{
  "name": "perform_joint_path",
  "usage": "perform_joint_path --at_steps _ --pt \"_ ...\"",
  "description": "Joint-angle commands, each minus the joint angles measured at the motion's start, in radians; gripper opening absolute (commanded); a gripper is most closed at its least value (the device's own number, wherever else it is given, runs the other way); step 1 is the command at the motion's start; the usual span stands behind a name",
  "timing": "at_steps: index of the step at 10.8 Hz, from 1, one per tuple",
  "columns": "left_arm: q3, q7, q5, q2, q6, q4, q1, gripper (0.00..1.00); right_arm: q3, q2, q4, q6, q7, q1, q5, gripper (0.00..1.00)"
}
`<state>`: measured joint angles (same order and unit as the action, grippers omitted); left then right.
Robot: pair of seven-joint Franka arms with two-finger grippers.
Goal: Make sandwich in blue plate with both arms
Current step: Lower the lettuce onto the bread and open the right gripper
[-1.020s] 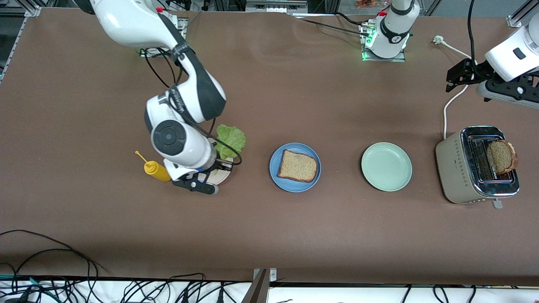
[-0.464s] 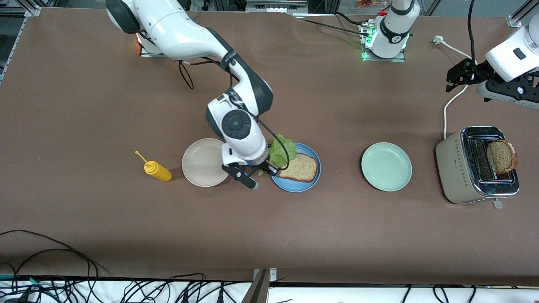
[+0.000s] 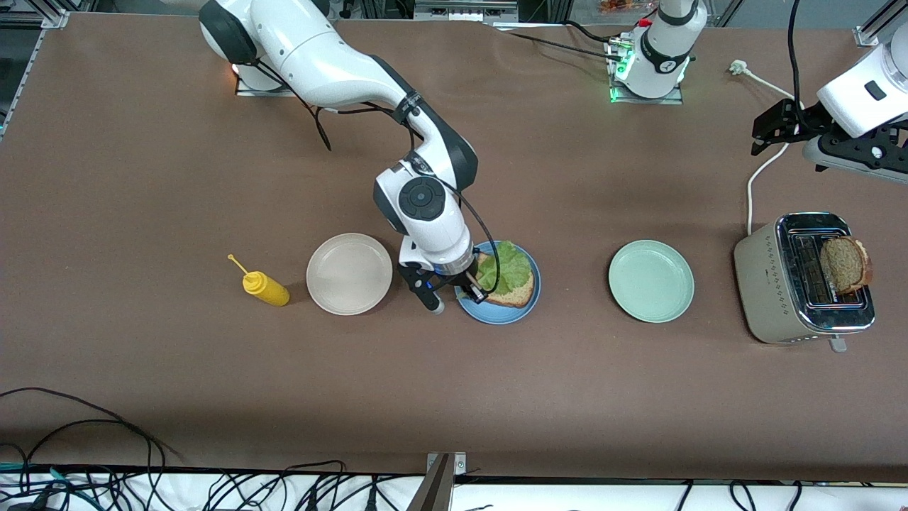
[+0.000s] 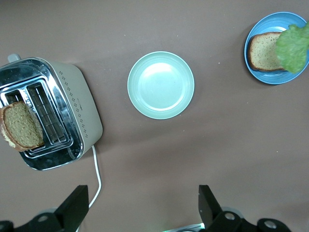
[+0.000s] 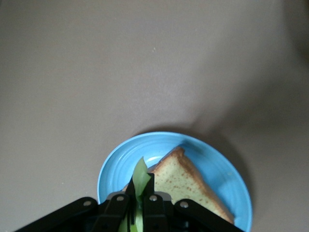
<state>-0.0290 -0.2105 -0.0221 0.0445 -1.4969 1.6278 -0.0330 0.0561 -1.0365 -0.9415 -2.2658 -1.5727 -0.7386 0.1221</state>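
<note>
A brown bread slice (image 3: 519,292) lies on the blue plate (image 3: 496,317), and a ruffled green lettuce leaf (image 3: 512,266) hangs over it. My right gripper (image 3: 474,287) is low over the plate's edge, shut on the leaf. The right wrist view shows the lettuce (image 5: 140,175) pinched between the fingers above the bread (image 5: 190,186) and the plate (image 5: 116,169). A second bread slice (image 3: 844,264) stands in the toaster (image 3: 777,284). My left gripper (image 3: 770,135) waits open over the table near the toaster, holding nothing.
A mint-green plate (image 3: 651,281) sits between the blue plate and the toaster. A cream plate (image 3: 349,273) and a yellow squeeze bottle (image 3: 264,287) lie toward the right arm's end. A white cable (image 3: 753,181) runs from the toaster toward the bases.
My right arm carried the lettuce from the cream plate across to the blue plate, and the leaf now hangs over the bread. The left arm has not moved.
</note>
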Motion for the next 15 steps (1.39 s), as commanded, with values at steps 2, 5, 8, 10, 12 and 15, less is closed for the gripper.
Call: perform_joint_path --at_steps 2,5,8,10,12,15 --pt "0.004 -0.013 0.021 0.006 0.007 0.001 -0.001 1.0 0.047 -0.092 0.084 -0.054 -0.099 -0.057 0.004 0.0" --pt "0.004 -0.013 0.021 0.006 0.007 0.001 -0.001 1.0 0.06 -0.128 0.096 -0.093 -0.135 -0.074 0.004 0.0" --pt "0.004 -0.013 0.021 0.006 0.007 0.001 -0.001 1.0 0.073 -0.165 0.095 -0.113 -0.147 -0.09 0.002 0.0" --pt "0.004 -0.013 0.021 0.006 0.007 0.001 -0.001 1.0 0.086 -0.18 0.095 -0.144 -0.141 -0.091 -0.001 0.33" --pt "0.004 -0.013 0.021 0.006 0.007 0.001 -0.001 1.0 0.1 -0.186 0.093 -0.14 -0.119 -0.099 -0.074 1.0" --pt "0.004 -0.013 0.021 0.006 0.007 0.001 -0.001 1.0 0.091 -0.14 0.086 -0.046 0.023 -0.093 -0.084 1.0"
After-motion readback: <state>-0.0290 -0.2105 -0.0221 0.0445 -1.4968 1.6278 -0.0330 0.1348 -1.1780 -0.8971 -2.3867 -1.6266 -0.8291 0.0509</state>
